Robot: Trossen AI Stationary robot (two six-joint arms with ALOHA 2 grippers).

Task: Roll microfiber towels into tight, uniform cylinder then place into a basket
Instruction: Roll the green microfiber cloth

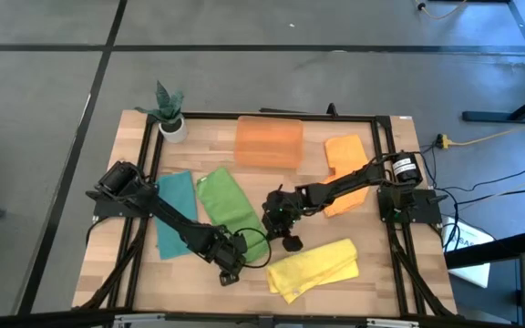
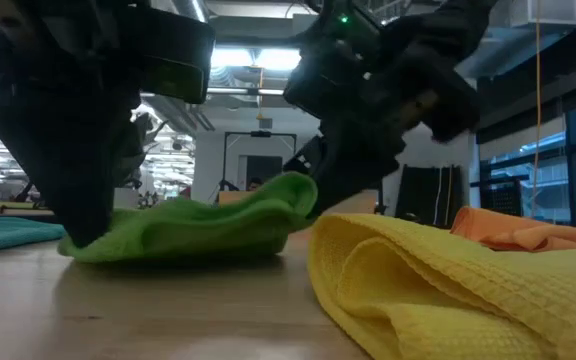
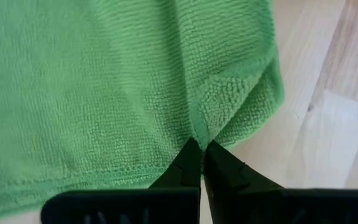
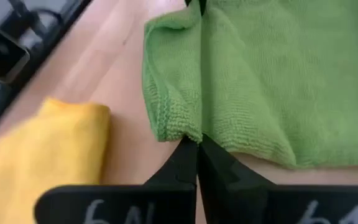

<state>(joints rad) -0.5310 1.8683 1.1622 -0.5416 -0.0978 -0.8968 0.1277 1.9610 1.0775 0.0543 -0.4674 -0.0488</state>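
Wrist views: left fingers point(image 3: 201, 163) and right fingers point(image 4: 197, 158) each clamped on green towel point(image 3: 104, 87) edge; overhead hides both pinches.

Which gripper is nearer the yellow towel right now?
Right. The right gripper, shut on the green towel, sits just beyond the yellow towel; the left gripper, pinching the green towel's near edge, is farther off.

The green towel point(image 3: 104, 93) is soft looped microfibre cloth with a stitched hem; the yellow towel point(image 2: 438, 280) is cloth in a coarser waffle weave; the worktop point(image 1: 372, 292) is pale, smooth wood with visible grain; the basket point(image 1: 269, 141) looks like translucent orange plastic; the right tool point(image 4: 196, 149) has matt black fingers.
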